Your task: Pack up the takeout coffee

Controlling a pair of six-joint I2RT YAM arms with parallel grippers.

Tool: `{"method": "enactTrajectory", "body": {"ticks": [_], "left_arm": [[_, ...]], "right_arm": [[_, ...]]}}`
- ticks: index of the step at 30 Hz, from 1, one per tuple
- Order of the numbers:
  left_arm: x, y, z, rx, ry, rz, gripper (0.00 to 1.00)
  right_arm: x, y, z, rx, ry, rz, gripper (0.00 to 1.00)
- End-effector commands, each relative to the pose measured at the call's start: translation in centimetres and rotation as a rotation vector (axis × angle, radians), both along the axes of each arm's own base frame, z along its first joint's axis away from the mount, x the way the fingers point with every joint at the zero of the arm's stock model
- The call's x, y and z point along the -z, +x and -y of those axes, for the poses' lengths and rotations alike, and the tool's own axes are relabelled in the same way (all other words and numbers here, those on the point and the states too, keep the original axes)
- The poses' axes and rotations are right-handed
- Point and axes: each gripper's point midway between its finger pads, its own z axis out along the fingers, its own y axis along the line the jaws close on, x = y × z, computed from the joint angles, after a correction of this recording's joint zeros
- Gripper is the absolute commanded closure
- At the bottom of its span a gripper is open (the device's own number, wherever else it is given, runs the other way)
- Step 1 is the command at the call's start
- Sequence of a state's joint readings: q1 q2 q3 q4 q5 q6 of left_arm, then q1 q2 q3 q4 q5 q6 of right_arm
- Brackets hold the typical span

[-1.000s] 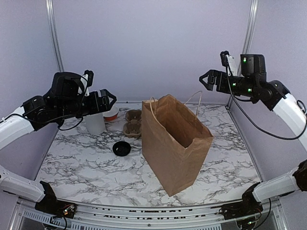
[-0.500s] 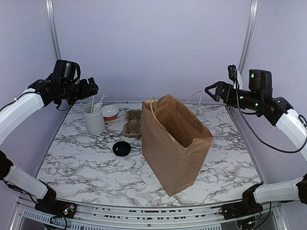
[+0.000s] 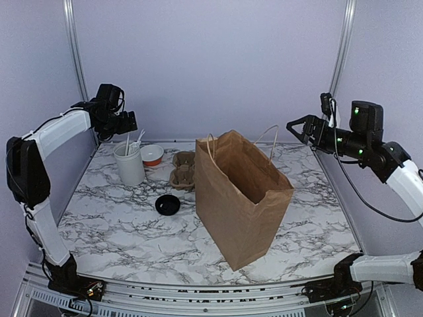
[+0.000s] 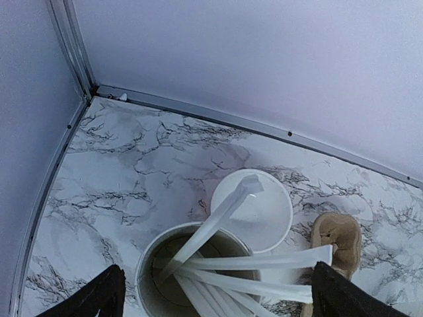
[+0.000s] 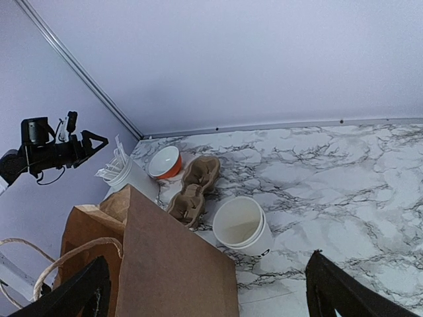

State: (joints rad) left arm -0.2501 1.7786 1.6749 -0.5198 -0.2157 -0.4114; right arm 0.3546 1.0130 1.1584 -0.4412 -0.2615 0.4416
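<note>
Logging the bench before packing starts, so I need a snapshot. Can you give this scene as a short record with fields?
bag: brown paper bag, upright, mouth open, mid-table
takeout coffee: not in view
lidless cup: white, on the bag's far side
black lid: loose, left of the bag
cup carrier: cardboard, empty
left tool: open, empty, over the utensil cup
right tool: open, empty, high at right

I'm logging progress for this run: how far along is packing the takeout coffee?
Done: nothing that shows. The paper bag stands open, and no lidded coffee is in view. In hand: nothing; the left gripper and right gripper are both open and empty. Left: likely everything. A lidless cup stands beside the bag, and a loose black lid lies apart from it.
</note>
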Motion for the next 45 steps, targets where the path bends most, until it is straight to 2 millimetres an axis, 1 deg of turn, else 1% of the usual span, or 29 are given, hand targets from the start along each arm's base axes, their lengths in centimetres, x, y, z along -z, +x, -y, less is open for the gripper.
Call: {"method": "enactTrajectory", "body": {"ticks": [1, 5, 6, 7, 10, 16, 21, 26, 29, 32, 35, 39, 41, 45], "left_arm": [[0.6, 1.6, -0.4, 0.011, 0.096, -0.029, 0.02], [2.2, 3.1, -0.9, 0.001, 0.163, -0.061, 0.07], [2.2, 3.5, -1.0, -0.005, 0.175, -0.063, 0.08], [2.8, 3.7, -1.1, -0.011, 0.189, -0.077, 0.1], [3.4, 4.3, -1.2, -0.021, 0.204, -0.084, 0.15], [4.3, 5.8, -0.7, -0.004, 0.223, -0.088, 0.36], [4.6, 6.6, -0.5, 0.004, 0.234, -0.085, 0.56], [4.8, 7.1, -0.6, 0.002, 0.254, -0.084, 0.69], [4.6, 7.2, -0.4, 0.004, 0.246, -0.078, 0.76], [3.9, 7.2, -0.2, 0.007, 0.243, -0.065, 0.85], [3.2, 6.9, -0.1, 0.007, 0.243, -0.055, 0.89], [1.8, 6.2, 0.0, 0.008, 0.242, -0.033, 0.97], [0.9, 5.8, 0.0, 0.009, 0.244, -0.02, 0.99], [-0.8, 4.8, -0.2, 0.004, 0.253, 0.005, 1.0]], "right_arm": [[-1.5, -0.6, 0.4, 0.005, 0.035, 0.04, 0.0], [-1.6, -0.9, 0.5, 0.008, 0.041, 0.043, 0.0], [-1.7, -0.9, 0.5, 0.008, 0.044, 0.045, 0.0], [-1.7, -1.0, 0.5, 0.006, 0.045, 0.045, 0.01], [-1.8, -1.0, 0.4, 0.0, 0.05, 0.044, 0.01], [-2.0, -1.2, 0.2, -0.011, 0.066, 0.042, 0.01], [-2.0, -1.4, 0.1, -0.019, 0.073, 0.04, 0.01], [-2.2, -1.5, 0.1, -0.021, 0.072, 0.044, 0.01], [-2.3, -1.5, 0.1, -0.021, 0.074, 0.045, 0.01], [-2.3, -1.6, 0.1, -0.02, 0.076, 0.044, 0.01], [-2.3, -1.6, 0.1, -0.02, 0.076, 0.042, 0.01], [-2.2, -1.6, 0.1, -0.021, 0.076, 0.042, 0.01], [-2.2, -1.6, 0.1, -0.021, 0.077, 0.044, 0.01], [-2.0, -1.6, 0.1, -0.021, 0.076, 0.04, 0.01]]}}
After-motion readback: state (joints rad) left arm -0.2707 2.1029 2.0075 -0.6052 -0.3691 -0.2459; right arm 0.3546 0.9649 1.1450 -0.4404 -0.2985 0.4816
